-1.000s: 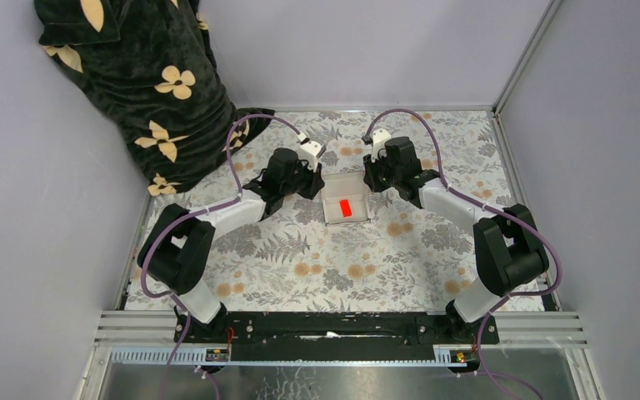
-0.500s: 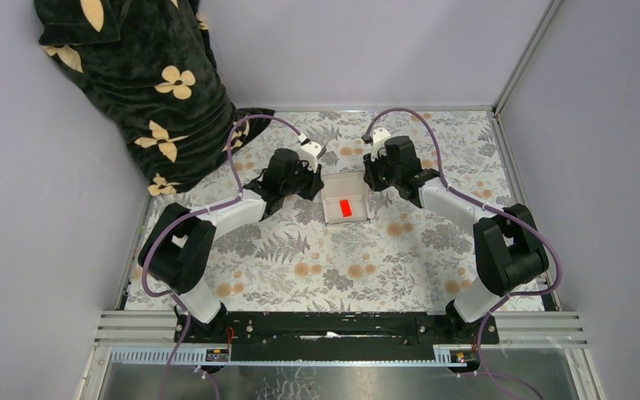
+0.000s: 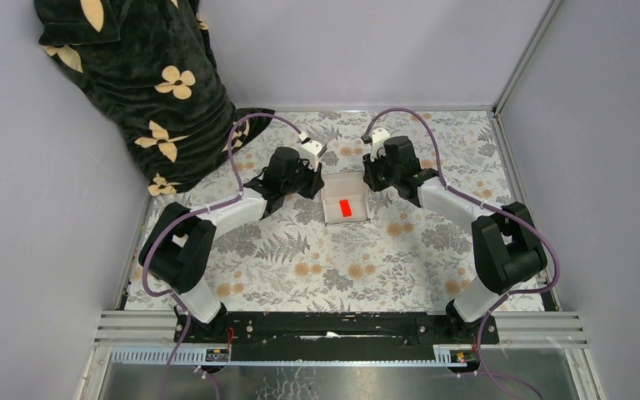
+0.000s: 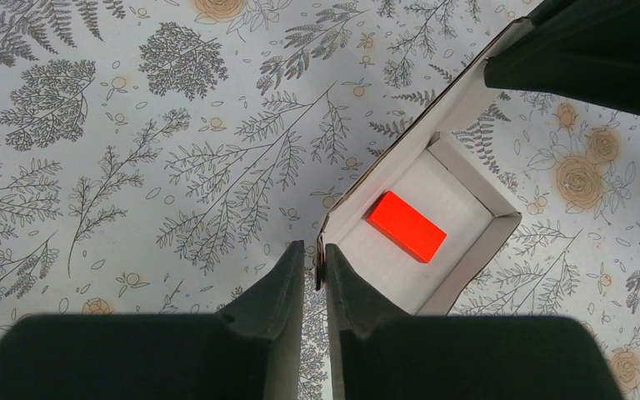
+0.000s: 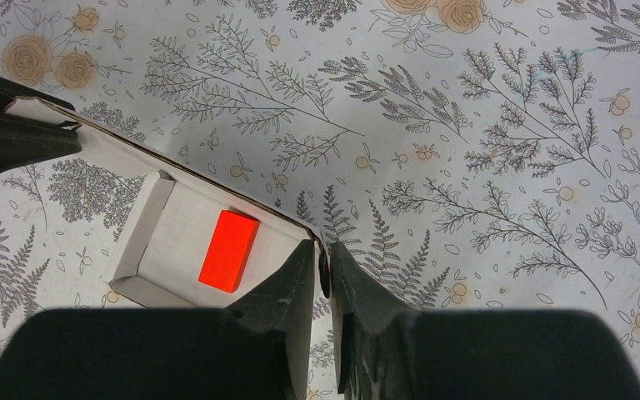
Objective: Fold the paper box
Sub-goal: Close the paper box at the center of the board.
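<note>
Looks like the left pincer and right pincer each pinch an opposite end of the same wall of the box, I guess to hold that side up.

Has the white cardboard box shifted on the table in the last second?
No. In the top view the white cardboard box sits in the same spot against the printed pattern of the floral tablecloth.
</note>
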Available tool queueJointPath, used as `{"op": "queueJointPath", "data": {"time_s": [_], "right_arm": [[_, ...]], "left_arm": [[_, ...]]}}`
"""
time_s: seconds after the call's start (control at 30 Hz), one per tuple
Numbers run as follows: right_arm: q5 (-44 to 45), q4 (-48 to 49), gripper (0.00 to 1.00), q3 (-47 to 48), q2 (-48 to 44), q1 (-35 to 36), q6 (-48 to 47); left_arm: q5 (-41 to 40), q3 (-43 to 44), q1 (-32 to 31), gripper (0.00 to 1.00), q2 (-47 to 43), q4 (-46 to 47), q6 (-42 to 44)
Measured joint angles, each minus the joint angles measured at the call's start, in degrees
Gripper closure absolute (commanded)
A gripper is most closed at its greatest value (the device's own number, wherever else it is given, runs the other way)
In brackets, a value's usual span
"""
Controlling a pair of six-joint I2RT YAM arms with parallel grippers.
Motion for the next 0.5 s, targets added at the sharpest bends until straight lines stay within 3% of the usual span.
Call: {"op": "queueJointPath", "data": {"time_s": [0.5], "right_arm": [[-0.02,-0.02,0.91,0.00,0.15,0.00,0.11]], "left_arm": [[0.02,0.85,0.00,0.85,0.68,-0.28,0.00]]}}
